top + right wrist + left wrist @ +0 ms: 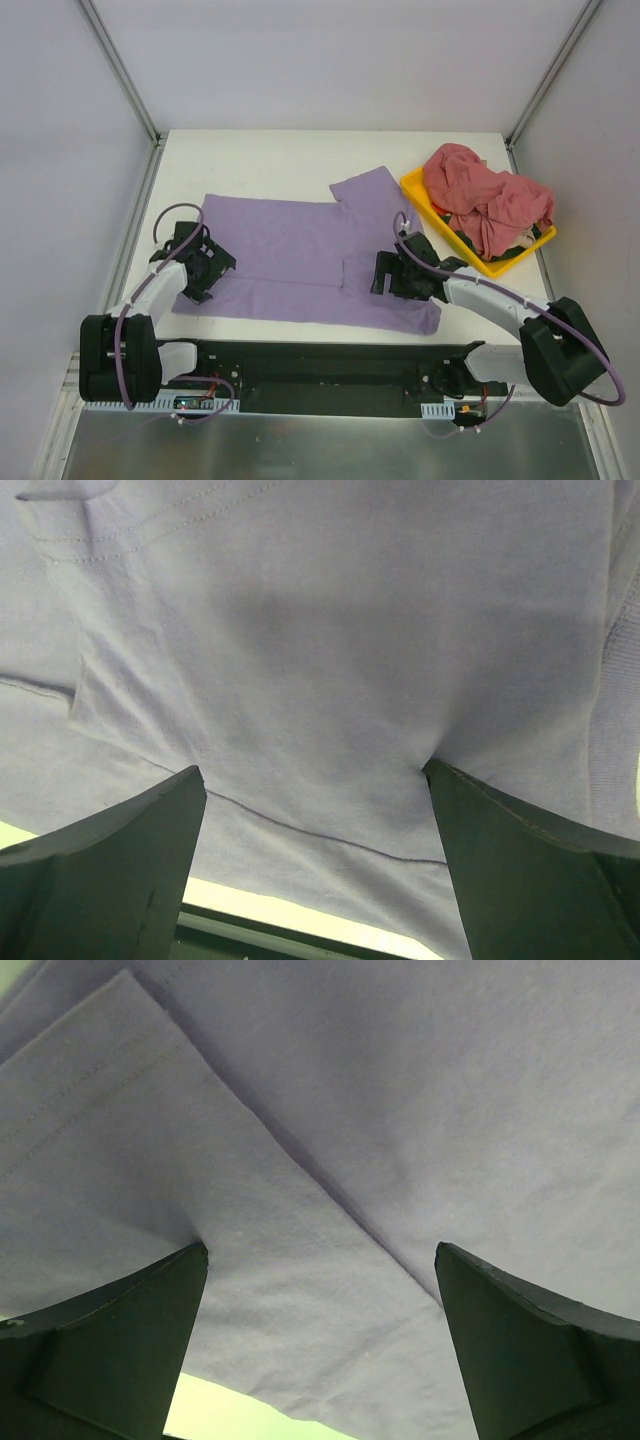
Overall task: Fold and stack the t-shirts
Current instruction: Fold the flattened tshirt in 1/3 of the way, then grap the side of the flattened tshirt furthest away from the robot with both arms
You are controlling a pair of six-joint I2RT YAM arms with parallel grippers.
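Observation:
A lavender t-shirt (300, 255) lies spread flat across the middle of the table, one sleeve folded back near its right end. My left gripper (203, 265) rests on its left edge, jaws wide open, fingertips pressing the cloth (330, 1160) with nothing pinched. My right gripper (385, 272) stands open on the shirt's right part, near the front hem (320, 830), its fingertips (440, 780) dimpling the fabric. Dusty pink-red t-shirts (485, 200) lie crumpled in a heap at the back right.
A yellow plastic tray (425, 200) holds the pink heap at the table's right edge. Bare white tabletop (280, 165) lies behind the shirt. Grey walls enclose the table on three sides. A black rail (320, 360) runs along the near edge.

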